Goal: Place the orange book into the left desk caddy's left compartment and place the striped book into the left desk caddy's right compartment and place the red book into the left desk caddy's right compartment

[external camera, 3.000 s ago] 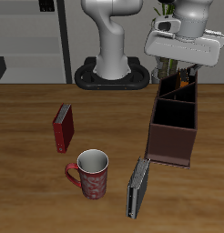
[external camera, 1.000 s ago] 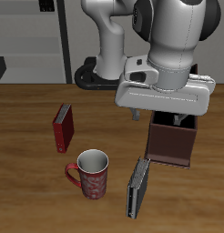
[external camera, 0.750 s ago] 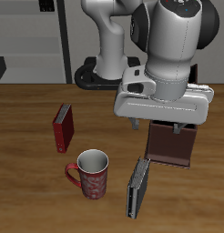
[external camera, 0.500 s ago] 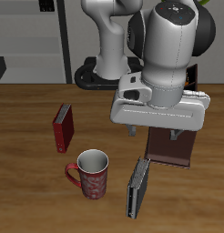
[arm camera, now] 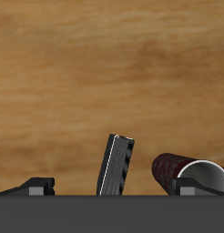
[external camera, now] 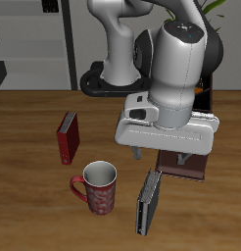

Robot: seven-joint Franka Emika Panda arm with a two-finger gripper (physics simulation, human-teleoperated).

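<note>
In exterior view, striped book's (arm camera: 116, 165) spine unobstructed.

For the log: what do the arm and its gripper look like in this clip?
The arm has rounded, glossy white-grey shells with dark joints, on a white pedestal over a black base. The gripper is a wide pale-grey block with small dark jaws beneath. No cables or markings are legible.
</note>
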